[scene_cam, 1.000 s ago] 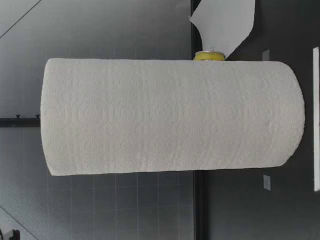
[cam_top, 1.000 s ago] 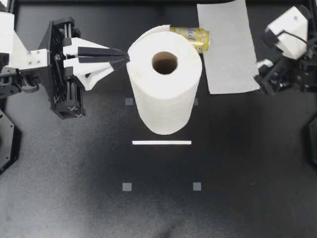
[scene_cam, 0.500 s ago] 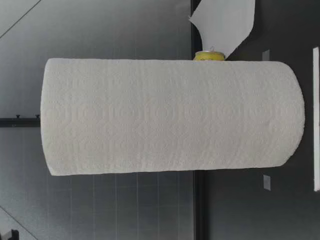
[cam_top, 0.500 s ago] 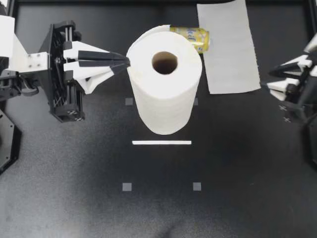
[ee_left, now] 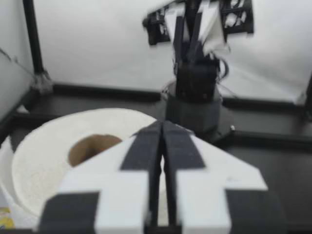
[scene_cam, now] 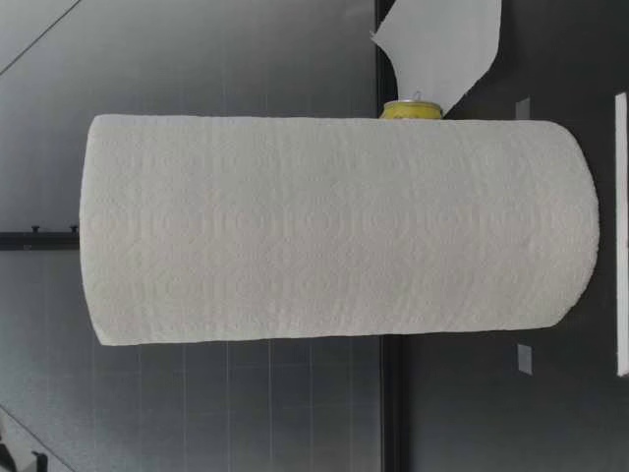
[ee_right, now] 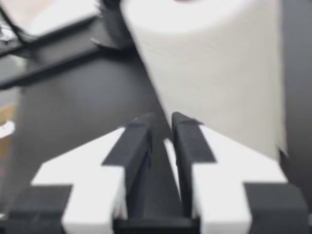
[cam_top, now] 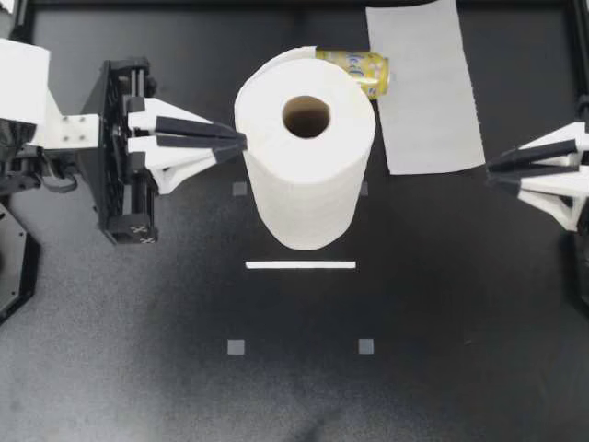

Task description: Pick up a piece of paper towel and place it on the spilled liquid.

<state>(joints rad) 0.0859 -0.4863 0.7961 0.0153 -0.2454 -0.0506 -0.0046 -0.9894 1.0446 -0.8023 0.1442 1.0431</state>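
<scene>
Two grippers in top view, one at each side of the black table [cam_top: 414, 304].

Left gripper [cam_top: 241, 141]: fingers pressed together with no gap, tips touching the upper rim of the large white upright paper towel roll [cam_top: 306, 157]. The left wrist view shows the same closure. I cannot tell whether any paper is pinched between them.

Right gripper [cam_top: 490, 172]: fingers parted by only a narrow slit, holding nothing. Its tips are high above the table, though in top view they appear just beside the near corner of the loose white paper towel sheet [cam_top: 425, 92].

The sheet lies flat on the table, on the far right side. One long edge is next to the yellow metal can [cam_top: 361, 69], which lies on its side behind the roll.

Low view: the roll [scene_cam: 334, 231] fills most of the view. The can's end [scene_cam: 411, 109] and the sheet [scene_cam: 442, 44] show beyond it.

A thin white tape strip [cam_top: 300, 265] lies on the table in front of the roll.
</scene>
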